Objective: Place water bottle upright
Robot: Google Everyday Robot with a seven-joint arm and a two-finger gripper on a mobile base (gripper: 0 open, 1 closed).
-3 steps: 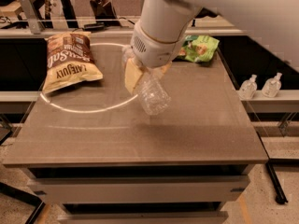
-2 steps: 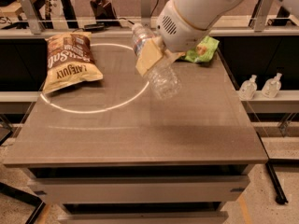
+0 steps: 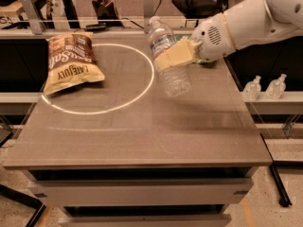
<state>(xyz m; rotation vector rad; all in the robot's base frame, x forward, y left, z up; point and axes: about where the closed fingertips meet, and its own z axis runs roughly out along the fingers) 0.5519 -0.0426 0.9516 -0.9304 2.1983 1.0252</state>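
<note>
Clasping water bottle, tool above table

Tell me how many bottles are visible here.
3. The water bottle is tilted above the table, held in the gripper; two small pump bottles stand on a ledge beside the table.

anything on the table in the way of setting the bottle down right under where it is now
Nothing visible. The gripper holds the water bottle tilted over a bare patch of the table; the chip bag lies well apart from it.
</note>
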